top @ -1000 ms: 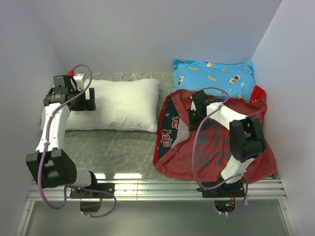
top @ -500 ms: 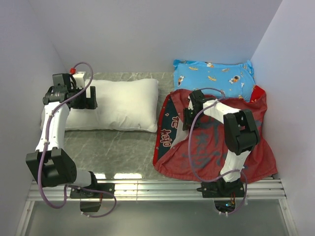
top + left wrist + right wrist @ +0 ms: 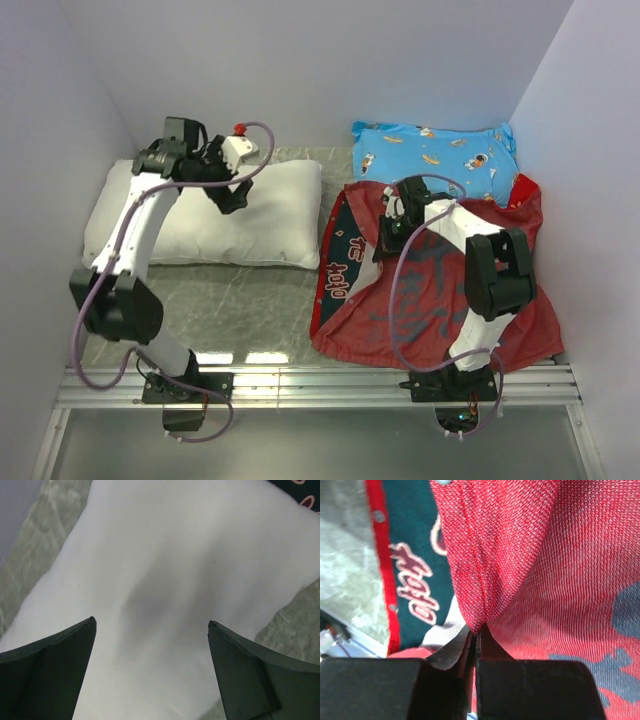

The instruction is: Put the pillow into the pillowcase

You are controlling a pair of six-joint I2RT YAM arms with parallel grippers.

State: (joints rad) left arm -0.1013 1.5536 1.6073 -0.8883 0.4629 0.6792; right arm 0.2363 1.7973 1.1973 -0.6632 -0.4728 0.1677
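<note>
My left arm point(image 3: 140, 225) reaches far forward, left gripper point(image 3: 150, 625) spread wide and angled down; my right arm point(image 3: 495, 270) folds inward, right gripper point(image 3: 476, 634) pinched tight.

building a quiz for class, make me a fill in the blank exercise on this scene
The right end effector is ____ on a fold of the red pillowcase.
The left end effector is wide ____ over the white pillow.
The cartoon-print pillow behind the pillowcase is ____ in colour.
Missing words: shut; open; blue.
</note>
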